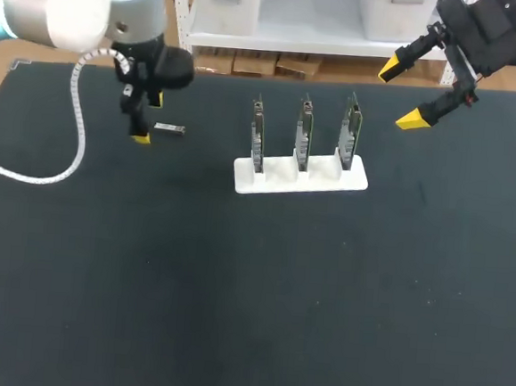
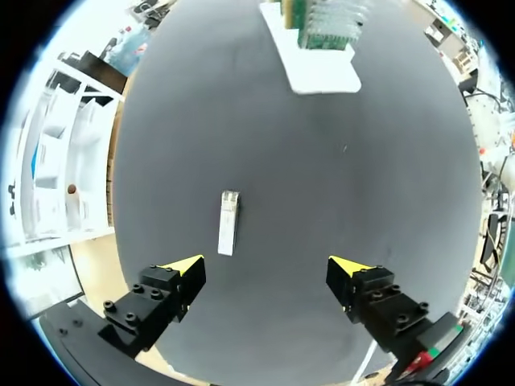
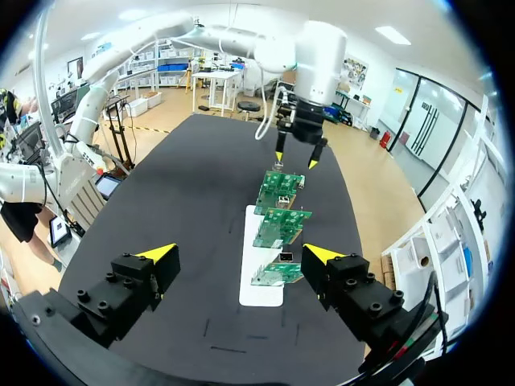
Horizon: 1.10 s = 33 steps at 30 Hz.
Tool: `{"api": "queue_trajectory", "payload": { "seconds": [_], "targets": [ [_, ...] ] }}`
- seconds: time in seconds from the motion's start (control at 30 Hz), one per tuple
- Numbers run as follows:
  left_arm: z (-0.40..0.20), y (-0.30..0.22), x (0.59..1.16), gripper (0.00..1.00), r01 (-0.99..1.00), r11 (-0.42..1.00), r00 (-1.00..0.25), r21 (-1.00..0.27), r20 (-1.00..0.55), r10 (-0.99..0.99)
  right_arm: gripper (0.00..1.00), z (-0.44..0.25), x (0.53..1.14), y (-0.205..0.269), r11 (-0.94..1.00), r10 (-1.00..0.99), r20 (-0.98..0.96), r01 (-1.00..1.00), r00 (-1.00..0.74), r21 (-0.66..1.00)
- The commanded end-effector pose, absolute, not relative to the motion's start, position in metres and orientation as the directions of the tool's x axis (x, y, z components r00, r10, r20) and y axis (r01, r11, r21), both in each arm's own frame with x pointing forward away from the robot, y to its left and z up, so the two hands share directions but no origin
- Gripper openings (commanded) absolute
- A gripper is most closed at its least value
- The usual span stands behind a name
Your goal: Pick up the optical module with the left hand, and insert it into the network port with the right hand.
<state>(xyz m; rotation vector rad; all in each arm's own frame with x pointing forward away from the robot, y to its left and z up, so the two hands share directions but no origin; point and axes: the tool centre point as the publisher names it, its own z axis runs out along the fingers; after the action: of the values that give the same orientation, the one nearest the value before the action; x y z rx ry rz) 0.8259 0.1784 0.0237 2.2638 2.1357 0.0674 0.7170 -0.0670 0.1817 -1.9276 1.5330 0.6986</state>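
The optical module (image 1: pixel 169 129), a small silver bar, lies flat on the black table at the far left. My left gripper (image 1: pixel 147 118) hangs open just above and beside it. Seen from the left wrist, the module (image 2: pixel 228 223) lies ahead of that gripper (image 2: pixel 269 269), nearer one fingertip (image 2: pixel 185 266), with nothing touching it. A white stand (image 1: pixel 300 175) in the middle holds three upright green circuit boards (image 1: pixel 303 132) carrying the network ports. My right gripper (image 1: pixel 407 94) is open, high at the far right. From the right wrist, the boards (image 3: pixel 280 225) lie ahead of my right gripper (image 3: pixel 239 254).
The black mat (image 1: pixel 250 300) covers the whole table. A white coiled cable (image 1: pixel 75 134) from my left arm trails over its left part. In the right wrist view my left arm (image 3: pixel 310 72) stands beyond the boards.
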Motion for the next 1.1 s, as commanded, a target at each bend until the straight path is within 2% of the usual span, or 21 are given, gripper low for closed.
{"api": "queue_trajectory", "payload": {
  "seconds": [0.03, 1.1],
  "targets": [
    [0.020, 0.183, 0.843, 1.00, 0.998, -0.056, 0.056, 0.036, 0.011, 0.998, 1.00, 0.181, 0.718, -0.067, -0.179, -0.676, -0.708, -0.977, 0.206, -0.114],
    [-0.004, 0.165, 0.867, 1.00, 0.999, -0.051, 0.051, 0.001, 0.007, 0.999, 1.00, 0.181, 0.718, -0.067, -0.179, -0.676, -0.708, -0.977, 0.206, -0.114]
  ]
}}
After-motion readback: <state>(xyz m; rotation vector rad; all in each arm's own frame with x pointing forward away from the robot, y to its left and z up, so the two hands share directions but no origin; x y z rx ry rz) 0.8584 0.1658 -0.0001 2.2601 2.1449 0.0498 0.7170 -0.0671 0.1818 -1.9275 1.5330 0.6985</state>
